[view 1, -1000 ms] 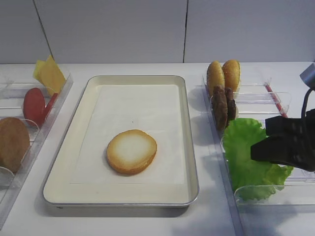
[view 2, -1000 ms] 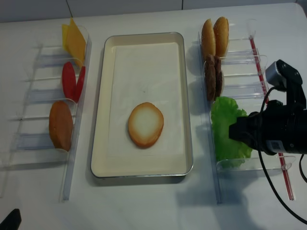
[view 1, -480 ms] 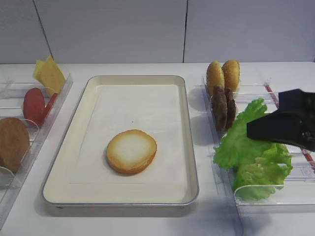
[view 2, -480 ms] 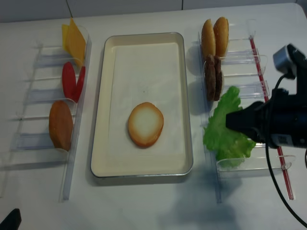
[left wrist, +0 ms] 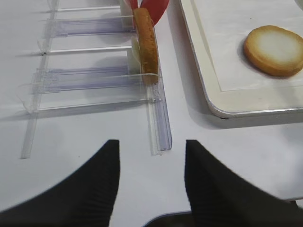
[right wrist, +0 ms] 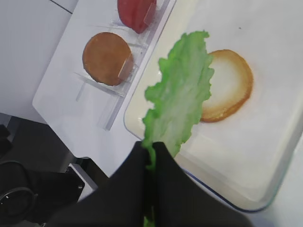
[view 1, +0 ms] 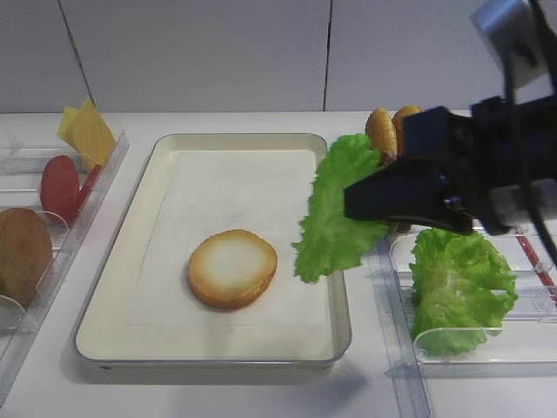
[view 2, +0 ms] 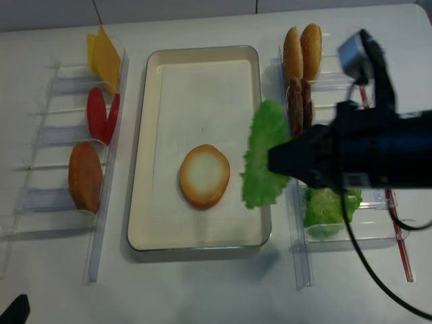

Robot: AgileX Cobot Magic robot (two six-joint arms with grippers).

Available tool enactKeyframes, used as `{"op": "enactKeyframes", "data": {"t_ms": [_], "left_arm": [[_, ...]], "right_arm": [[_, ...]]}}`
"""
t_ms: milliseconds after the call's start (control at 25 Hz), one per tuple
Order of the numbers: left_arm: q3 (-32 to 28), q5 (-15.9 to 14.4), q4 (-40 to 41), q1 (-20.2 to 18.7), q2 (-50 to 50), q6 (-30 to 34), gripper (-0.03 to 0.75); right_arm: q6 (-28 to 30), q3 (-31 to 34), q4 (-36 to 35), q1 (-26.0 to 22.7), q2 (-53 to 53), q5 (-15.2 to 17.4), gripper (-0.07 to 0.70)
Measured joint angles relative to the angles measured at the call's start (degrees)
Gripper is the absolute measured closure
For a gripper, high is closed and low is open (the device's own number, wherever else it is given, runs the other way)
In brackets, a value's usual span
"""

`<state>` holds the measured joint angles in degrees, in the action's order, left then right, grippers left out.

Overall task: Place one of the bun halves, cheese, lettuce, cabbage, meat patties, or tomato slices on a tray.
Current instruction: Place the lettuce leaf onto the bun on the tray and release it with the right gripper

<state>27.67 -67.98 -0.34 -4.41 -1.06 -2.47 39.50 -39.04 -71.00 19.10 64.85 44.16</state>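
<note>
My right gripper point(view 1: 354, 205) is shut on the edge of a frilly bright green lettuce leaf point(view 1: 333, 209). The lettuce point(view 2: 262, 165) hangs limp above the right rim of the silver tray point(view 2: 202, 88), apart from it. In the right wrist view the lettuce point(right wrist: 182, 97) dangles from the pinched black fingertips point(right wrist: 163, 153), partly covering a bun half point(right wrist: 232, 85). That bun half point(view 1: 232, 267) lies pale face up on the tray's paper liner. My left gripper point(left wrist: 151, 161) is open over bare table, near the end of the left rack point(left wrist: 161, 127).
The left rack holds cheese point(view 1: 87, 131), tomato slices point(view 1: 61, 185) and a bun half point(view 1: 22, 252). The right rack holds bun halves point(view 2: 302, 50), meat patties point(view 2: 297, 108) and a bulkier green leafy mass point(view 1: 461, 283), seemingly the cabbage. My right arm point(view 1: 487, 165) hangs over that rack.
My right gripper has lifted the lettuce out of the right rack and carried it up and left, to the tray's right edge. The left arm has not moved.
</note>
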Motion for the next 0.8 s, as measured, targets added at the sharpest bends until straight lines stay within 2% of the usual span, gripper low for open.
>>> {"op": "enactKeyframes", "data": {"t_ms": [120,320,560,800], "left_arm": [[0.0,0.0,0.0,0.0,0.0,0.0,0.421],[0.0,0.0,0.0,0.0,0.0,0.0,0.421],[0.0,0.0,0.0,0.0,0.0,0.0,0.421],[0.0,0.0,0.0,0.0,0.0,0.0,0.421]], "right_arm": [[-0.2,-4.0,-1.4,6.2,6.2,-3.7,0.586],[0.3,-13.5,-2.9,12.4,19.0,-5.2,0.586],[0.4,-22.9,-3.4,14.2,30.6,-4.6,0.587],[1.6,-24.1,-5.5,14.3,38.5,-4.5,0.586]]}}
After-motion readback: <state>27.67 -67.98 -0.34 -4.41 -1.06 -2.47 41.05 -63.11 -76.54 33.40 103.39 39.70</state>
